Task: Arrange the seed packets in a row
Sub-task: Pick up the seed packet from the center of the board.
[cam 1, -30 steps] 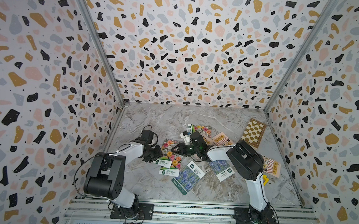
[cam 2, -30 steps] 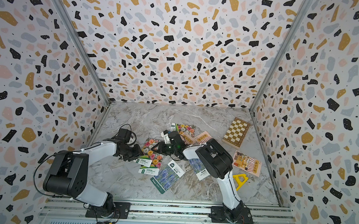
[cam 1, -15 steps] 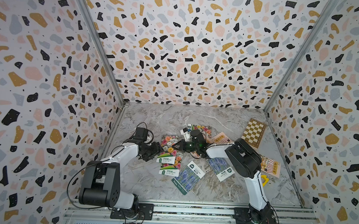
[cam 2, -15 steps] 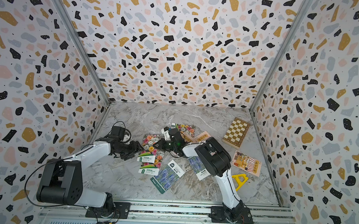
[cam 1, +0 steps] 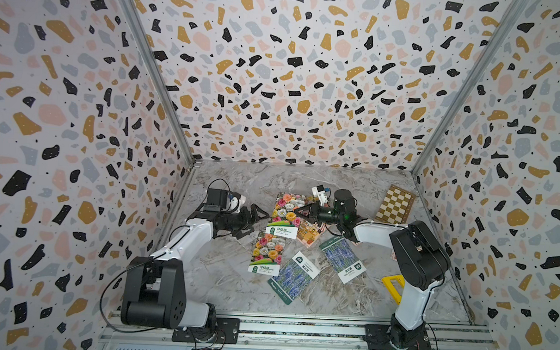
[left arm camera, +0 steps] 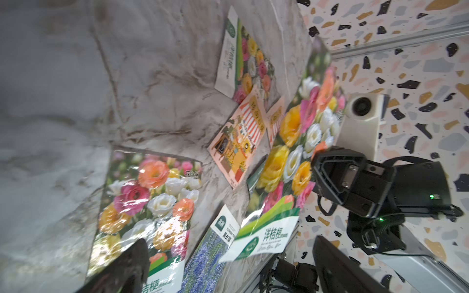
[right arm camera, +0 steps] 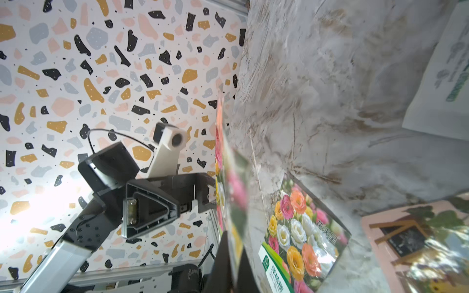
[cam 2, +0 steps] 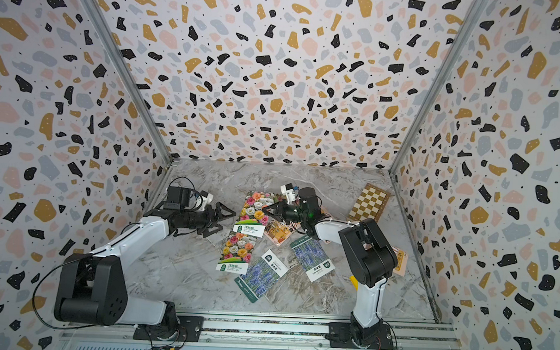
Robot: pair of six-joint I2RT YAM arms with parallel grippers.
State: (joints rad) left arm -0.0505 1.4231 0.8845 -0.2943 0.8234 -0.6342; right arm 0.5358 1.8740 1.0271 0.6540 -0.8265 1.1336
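Since a second ago the left arm (cam 1: 190, 237) has risen and moved toward the back wall and the left jaws have let go, spread wide and empty, while the right jaws have clamped shut on one long edge of a flower seed packet (cam 1: 283, 215). That packet hangs tilted off the marble surface (cam 1: 233, 278); the left wrist view shows it clear of what lies beneath. Its long axis runs from the back wall (cam 1: 293, 84) toward the rail (cam 1: 297, 328), white-green label end nearest the rail, overhanging the far end of a second flower packet (cam 1: 266, 254) that lies flat, pointing much the same way. The left jaws sit just beside the held packet's free long edge, not touching. I judge the right arm (cam 1: 368, 229) now carries it alone, and it needs to go down side by side with that flat one, long axes parallel.
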